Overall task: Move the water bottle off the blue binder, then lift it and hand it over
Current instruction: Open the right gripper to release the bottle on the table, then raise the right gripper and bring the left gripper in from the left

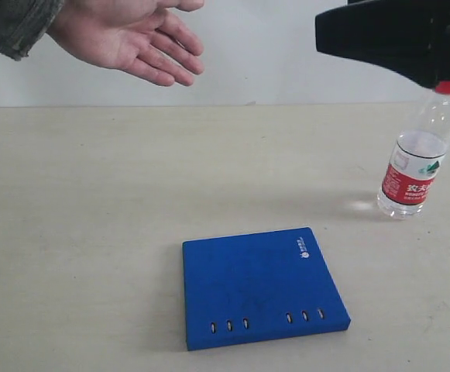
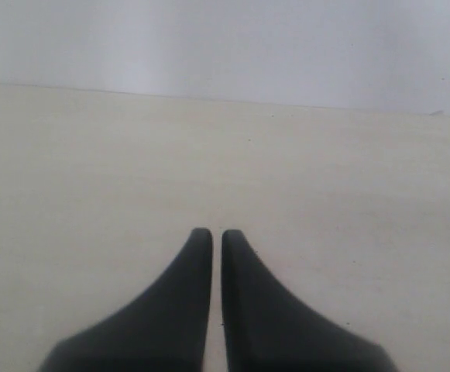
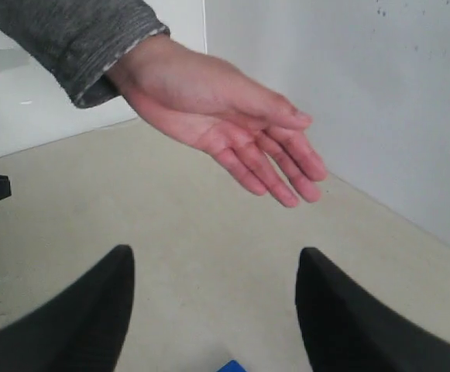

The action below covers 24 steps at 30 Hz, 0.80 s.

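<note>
Pale worktop (image 1: 85,217) meets a white wall. The water bottle (image 1: 414,167) stands on the right, away from the blue binder (image 1: 259,287). Above it, the right end effector (image 3: 217,260) hangs partly open and empty. The left end effector (image 2: 217,232) is shut. A person's hand (image 1: 132,35) reaches in far left, open and flat.

The left gripper (image 2: 211,232) shows as two matte black, tapering fingers (image 2: 182,302). They are broad at the base and curve inward to narrow, rounded tips. The tips stand side by side, almost touching, with only a thin pale slit between them, and nothing is caught in that slit. Under and beyond the fingers lies a flat, pale beige counter (image 2: 93,170) with a faintly speckled, matte surface. At its far edge the counter meets a plain, whitish-grey wall (image 2: 225,46) along a straight, slightly slanting line.
</note>
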Motion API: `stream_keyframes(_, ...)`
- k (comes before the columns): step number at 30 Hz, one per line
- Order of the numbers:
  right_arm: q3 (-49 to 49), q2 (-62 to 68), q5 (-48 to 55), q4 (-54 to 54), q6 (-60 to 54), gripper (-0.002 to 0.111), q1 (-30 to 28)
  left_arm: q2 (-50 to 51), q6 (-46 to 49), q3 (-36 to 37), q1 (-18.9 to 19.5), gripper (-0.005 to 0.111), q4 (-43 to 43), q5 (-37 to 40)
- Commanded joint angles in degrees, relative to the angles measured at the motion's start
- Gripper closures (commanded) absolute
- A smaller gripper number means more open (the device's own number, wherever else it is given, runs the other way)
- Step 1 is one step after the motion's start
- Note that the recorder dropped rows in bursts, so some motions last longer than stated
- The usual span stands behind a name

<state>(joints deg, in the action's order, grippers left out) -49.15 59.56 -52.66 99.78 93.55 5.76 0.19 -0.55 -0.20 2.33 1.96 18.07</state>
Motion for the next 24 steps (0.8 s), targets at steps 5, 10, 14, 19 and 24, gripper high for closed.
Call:
stream_keyframes(5,2.21,0.53,-1.51,0.17,2.34,0.053,0.11,-0.19,1.12,0.20,-0.23,0.102,-0.62,-0.48)
stream_keyframes(10,3.87,0.53,-1.03,0.17,2.10,0.053,0.11,-0.19,7.70,0.20,-0.23,0.102,-3.82,-0.48)
stream_keyframes(14,5.53,0.53,-0.91,0.17,1.90,0.053,0.11,-0.19,10.47,0.20,-0.23,0.102,-3.96,-0.48)
stream_keyframes(19,6.27,0.53,-1.96,0.17,1.97,0.053,0.11,-0.19,5.88,0.20,-0.23,0.102,4.73,-10.68)
stream_keyframes(24,7.19,1.79,-3.07,0.17,1.86,0.053,0.11,-0.19,-2.21,0.20,-0.23,0.102,28.85,-5.52)
